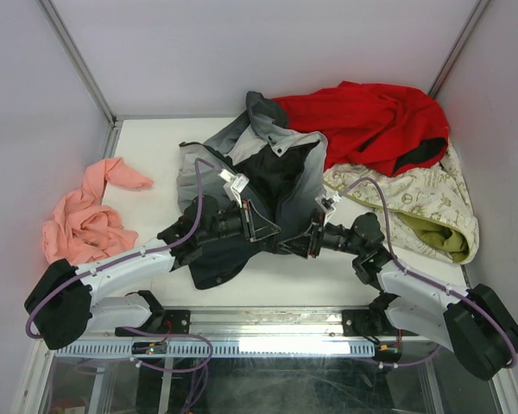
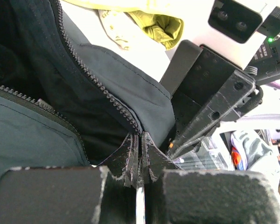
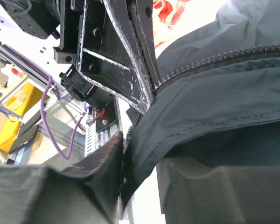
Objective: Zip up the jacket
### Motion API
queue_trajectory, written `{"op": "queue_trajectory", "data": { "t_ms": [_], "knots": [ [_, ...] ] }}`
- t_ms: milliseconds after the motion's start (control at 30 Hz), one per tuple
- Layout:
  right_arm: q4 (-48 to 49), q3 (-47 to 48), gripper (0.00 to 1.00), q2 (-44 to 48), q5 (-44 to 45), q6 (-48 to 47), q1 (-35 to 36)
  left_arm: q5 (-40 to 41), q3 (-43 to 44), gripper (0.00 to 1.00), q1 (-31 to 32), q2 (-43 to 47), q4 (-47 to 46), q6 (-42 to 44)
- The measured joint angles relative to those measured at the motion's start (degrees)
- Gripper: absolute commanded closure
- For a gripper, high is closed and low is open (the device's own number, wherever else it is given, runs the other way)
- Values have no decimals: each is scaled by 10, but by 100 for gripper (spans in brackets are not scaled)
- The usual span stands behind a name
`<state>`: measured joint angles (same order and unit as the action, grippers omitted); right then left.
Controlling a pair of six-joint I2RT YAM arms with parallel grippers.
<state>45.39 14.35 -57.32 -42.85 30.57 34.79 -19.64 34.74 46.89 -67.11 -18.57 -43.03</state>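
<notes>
The jacket (image 1: 268, 172) lies open in the middle of the table, charcoal and light grey shell, black lining up. Both grippers meet at its near hem. My left gripper (image 1: 272, 231) is shut on the bottom end of one zipper row (image 2: 102, 93), with its fingertips (image 2: 130, 151) pressed together there. My right gripper (image 1: 309, 241) faces it and is partly open around the other front edge of the jacket (image 3: 214, 93). That fabric lies loosely against the left finger (image 3: 107, 158) and drapes over the other. Both zipper rows run apart, unjoined.
A red garment (image 1: 371, 121) lies at the back right, overlapping the jacket's collar. A cream patterned cloth (image 1: 414, 203) with yellow-green lining lies at the right. A pink cloth (image 1: 86, 216) lies at the left. Enclosure walls stand on three sides. A metal rail (image 1: 268, 321) runs along the near edge.
</notes>
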Motion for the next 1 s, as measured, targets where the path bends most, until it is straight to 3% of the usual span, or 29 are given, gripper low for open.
{"op": "queue_trajectory", "data": {
  "t_ms": [100,233,633,1000],
  "knots": [
    [-22,2,45,0,4,7,0,16,3,100,1,0,6,0],
    [-61,5,43,9,12,4,0,31,10,100,4,0,8,0],
    [-134,24,52,52,48,11,5,73,27,100,25,0,42,10],
    [-170,42,68,43,71,19,21,128,50,100,57,0,79,39]
  ]
}}
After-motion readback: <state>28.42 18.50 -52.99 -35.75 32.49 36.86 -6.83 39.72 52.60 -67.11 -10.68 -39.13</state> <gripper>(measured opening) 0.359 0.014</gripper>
